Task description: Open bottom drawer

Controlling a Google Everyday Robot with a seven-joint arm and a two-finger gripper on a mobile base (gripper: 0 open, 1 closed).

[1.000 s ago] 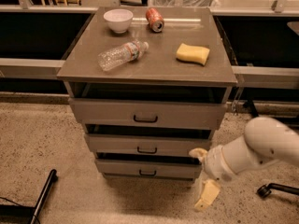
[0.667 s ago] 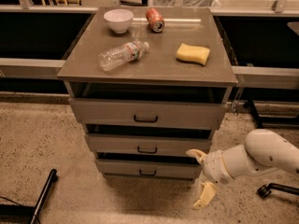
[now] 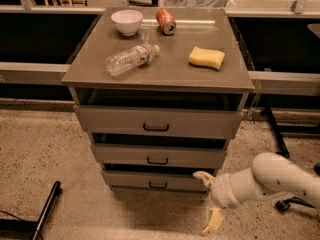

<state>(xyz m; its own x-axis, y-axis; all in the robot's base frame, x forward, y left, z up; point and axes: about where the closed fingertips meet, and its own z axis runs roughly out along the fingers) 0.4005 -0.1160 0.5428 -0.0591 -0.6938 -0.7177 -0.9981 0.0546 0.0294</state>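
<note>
The bottom drawer (image 3: 130, 179) sits lowest of the three fronts, at 6 o'clock in the view, and its small black handle (image 3: 158, 185) is untouched. The tool (image 3: 207, 199) hangs low at about 4 o'clock from that handle, just off the drawer's right end, with its fingers spread wide and holding nothing. This looks like the approach step: next the tool should travel toward 10 o'clock, straddle the handle, close on it and pull outward.

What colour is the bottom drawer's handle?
Black handle, camera view, on the grey-brown bottom drawer; cream gripper open by its right end.
</note>
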